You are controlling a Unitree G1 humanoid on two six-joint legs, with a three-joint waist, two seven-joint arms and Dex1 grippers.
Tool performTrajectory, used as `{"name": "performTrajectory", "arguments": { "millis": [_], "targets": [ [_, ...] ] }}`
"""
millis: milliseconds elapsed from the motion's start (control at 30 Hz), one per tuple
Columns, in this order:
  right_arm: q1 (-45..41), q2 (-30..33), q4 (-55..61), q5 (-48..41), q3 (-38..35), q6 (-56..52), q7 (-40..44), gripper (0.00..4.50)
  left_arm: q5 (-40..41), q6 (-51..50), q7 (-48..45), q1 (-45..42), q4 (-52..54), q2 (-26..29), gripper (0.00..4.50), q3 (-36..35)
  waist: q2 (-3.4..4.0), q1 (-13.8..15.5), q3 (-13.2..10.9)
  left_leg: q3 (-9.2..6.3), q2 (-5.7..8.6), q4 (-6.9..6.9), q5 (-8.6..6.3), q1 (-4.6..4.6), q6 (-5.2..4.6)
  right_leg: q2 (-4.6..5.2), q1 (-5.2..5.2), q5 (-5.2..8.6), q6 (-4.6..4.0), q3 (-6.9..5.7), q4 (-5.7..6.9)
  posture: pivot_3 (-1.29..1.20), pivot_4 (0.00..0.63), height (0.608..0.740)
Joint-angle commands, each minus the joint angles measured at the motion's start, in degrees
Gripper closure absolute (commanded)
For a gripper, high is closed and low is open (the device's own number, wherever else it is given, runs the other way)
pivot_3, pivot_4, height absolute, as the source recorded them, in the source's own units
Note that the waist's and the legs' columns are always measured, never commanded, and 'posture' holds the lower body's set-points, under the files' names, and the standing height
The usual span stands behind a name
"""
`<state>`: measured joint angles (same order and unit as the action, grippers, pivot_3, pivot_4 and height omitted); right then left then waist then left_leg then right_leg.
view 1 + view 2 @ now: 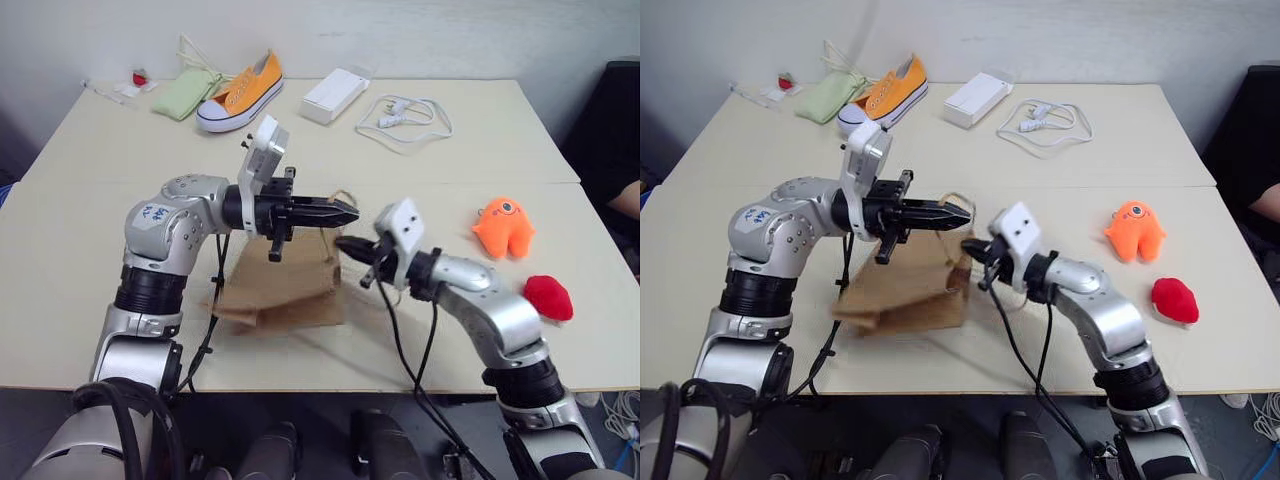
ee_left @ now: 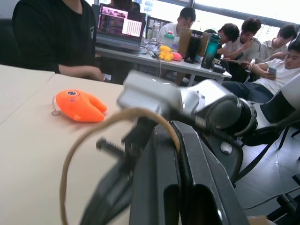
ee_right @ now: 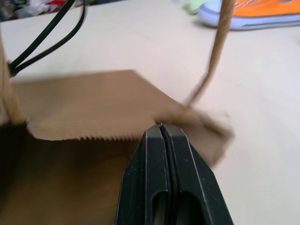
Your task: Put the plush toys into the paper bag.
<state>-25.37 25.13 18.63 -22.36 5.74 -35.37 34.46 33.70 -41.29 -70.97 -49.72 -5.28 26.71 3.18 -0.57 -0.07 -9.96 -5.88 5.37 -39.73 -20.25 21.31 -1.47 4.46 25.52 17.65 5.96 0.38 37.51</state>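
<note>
Right wrist view: right gripper (image 3: 161, 125) clamped on paper bag (image 1: 285, 290) rim, left gripper (image 1: 345, 213) pinching handle; spread apart evenly, avoid tearing.

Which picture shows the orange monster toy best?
The left wrist view: the orange monster toy looks big there, lying on the table. Both eye views show it smaller, near the table's right side.

the left gripper (image 2: 180, 154) has its fingers pressed together on a looping paper cord handle (image 2: 93, 129). beyond it, the orange plush toy (image 2: 79, 105) lies on the pale surface (image 2: 28, 154); people sit behind.
</note>
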Motion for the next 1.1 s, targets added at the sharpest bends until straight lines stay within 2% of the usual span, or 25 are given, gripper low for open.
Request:
{"name": "performTrajectory", "arguments": {
  "millis": [33,300,500,667,900,1100],
  "targets": [
    [2.5,1.9,5.0,-2.2,-2.1,-1.3,1.2,4.47,0.8,0.8,-0.4,-0.2,2.5,0.5,4.5,-0.3,0.0,0.0,0.0,0.0,0.01,0.0,0.0,0.0,0.0,0.01,-0.01,0.0,0.0,0.01,-0.01,0.0,0.15,0.74],
    [1.3,0.1,2.2,0.8,3.3,0.3,2.2,4.47,0.6,1.9,-1.7,-1.8,2.8,0.1,4.5,0.8,0.0,-0.2,0.0,0.04,-0.01,-0.01,0.0,-0.02,0.01,-0.01,0.01,0.0,0.0,0.04,0.02,0.0,0.15,0.74],
    [-3.6,0.5,-2.4,1.7,10.1,0.8,10.1,4.47,-1.4,6.5,-2.9,-3.9,1.7,-1.1,4.5,2.5,0.0,0.0,0.0,0.01,0.0,-0.03,0.0,-0.02,0.01,0.0,0.0,0.0,0.0,0.01,-0.01,0.0,0.15,0.74],
    [-6.2,5.8,-8.6,5.6,15.8,3.7,19.6,4.47,-3.4,12.4,-4.8,-7.2,1.3,-2.8,4.5,4.4,-0.01,0.2,0.0,0.01,0.06,-0.09,-0.01,0.01,-0.01,0.04,-0.04,0.0,0.0,-0.01,-0.07,0.0,0.15,0.74],
    [-8.1,8.1,-10.5,7.8,17.2,3.9,25.1,4.47,-5.4,18.1,-6.5,-11.4,-3.4,-5.4,4.5,4.9,0.0,-0.2,0.0,0.04,0.02,-0.07,-0.01,0.01,0.0,0.0,0.0,0.0,0.0,0.01,-0.08,0.0,0.15,0.74],
    [-9.2,9.1,-10.8,7.8,18.3,-0.7,29.1,4.47,-8.1,24.6,-10.3,-14.5,-7.0,-9.4,4.5,8.0,-0.01,0.2,0.0,0.02,0.03,-0.13,-0.02,0.02,0.01,0.02,-0.01,0.0,0.0,0.0,-0.08,0.0,0.15,0.74]
  ]
}}
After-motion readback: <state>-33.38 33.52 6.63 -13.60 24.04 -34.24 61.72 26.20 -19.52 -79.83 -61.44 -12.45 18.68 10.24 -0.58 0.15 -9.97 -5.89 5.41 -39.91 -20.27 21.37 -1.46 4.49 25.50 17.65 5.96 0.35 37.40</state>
